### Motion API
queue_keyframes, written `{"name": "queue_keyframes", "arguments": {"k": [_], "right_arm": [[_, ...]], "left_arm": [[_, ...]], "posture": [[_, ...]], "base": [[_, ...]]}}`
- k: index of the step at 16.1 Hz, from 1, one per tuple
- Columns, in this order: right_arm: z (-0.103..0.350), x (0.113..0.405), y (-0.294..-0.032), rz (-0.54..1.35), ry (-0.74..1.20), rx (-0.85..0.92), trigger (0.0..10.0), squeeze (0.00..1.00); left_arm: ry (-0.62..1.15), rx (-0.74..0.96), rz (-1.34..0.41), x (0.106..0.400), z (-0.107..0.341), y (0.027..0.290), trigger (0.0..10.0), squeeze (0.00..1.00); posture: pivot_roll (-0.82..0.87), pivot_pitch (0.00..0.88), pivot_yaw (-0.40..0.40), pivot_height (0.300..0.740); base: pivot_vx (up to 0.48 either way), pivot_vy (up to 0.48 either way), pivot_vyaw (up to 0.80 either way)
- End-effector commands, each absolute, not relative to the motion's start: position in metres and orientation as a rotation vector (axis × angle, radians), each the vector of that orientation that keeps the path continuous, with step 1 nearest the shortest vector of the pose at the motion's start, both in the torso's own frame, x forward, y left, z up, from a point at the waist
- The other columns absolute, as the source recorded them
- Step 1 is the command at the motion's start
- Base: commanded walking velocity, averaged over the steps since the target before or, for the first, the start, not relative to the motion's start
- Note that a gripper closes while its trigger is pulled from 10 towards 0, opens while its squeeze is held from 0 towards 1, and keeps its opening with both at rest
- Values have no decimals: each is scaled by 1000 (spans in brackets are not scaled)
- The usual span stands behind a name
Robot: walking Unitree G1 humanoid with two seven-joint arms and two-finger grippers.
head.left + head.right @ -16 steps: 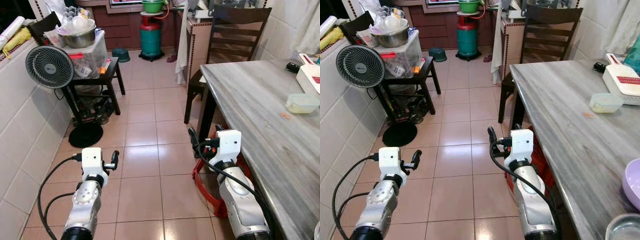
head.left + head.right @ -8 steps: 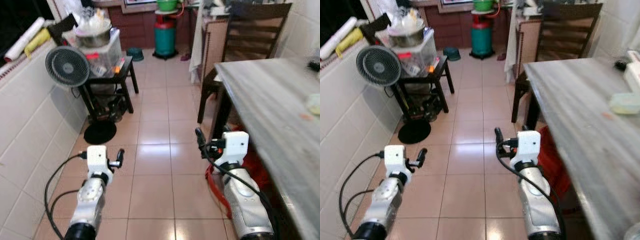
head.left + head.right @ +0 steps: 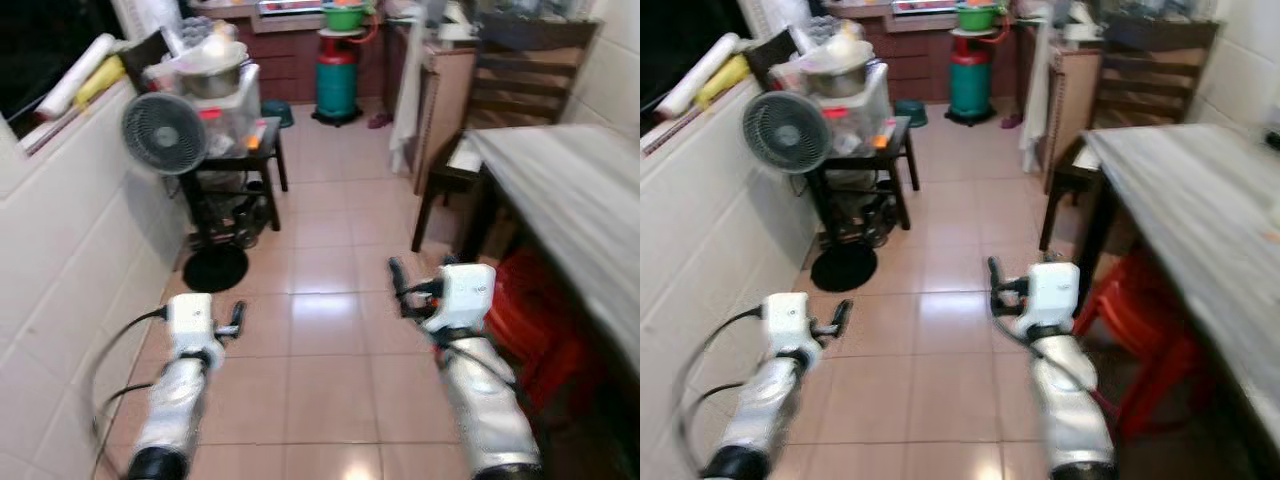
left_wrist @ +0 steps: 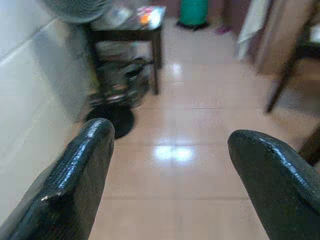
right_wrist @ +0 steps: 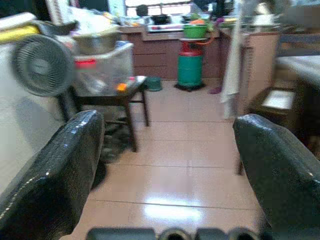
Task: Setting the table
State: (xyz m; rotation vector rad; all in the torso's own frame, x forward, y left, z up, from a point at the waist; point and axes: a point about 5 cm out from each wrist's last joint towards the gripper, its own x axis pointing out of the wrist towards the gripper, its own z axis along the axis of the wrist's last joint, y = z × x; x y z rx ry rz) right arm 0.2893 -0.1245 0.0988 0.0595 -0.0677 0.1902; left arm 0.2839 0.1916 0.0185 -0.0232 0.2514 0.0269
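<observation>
No writing legible; both grippers point(image 4: 170, 170) point(image 5: 165, 165) empty, fingers apart

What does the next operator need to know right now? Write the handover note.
Left gripper: jaws open, empty, held out over the tiled floor.
Right gripper: jaws open, empty, held out beside the table.
Things: the table is on the robot's right, with a chair at its far end and a red stool under it. The view is blurred; no dishes can be made out on the tabletop.
Done: nothing visibly set.
Left: find the tableware, carry it over and lay it out.
</observation>
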Motion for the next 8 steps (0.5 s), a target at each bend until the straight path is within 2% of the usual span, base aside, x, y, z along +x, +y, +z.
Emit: {"name": "queue_keyframes", "arguments": {"k": [1,8], "right_arm": [[100,291,-132,169,-71,46,10000,0],[98,291,-133,168,-67,39,10000,0]], "left_arm": [[232,-30,12,288,23,186,10000,0],[247,-21,14,287,19,188,10000,0]], "posture": [[-65,0,76,740],[-64,0,73,740]], "base": [[0,480,0],[0,480,0]]}}
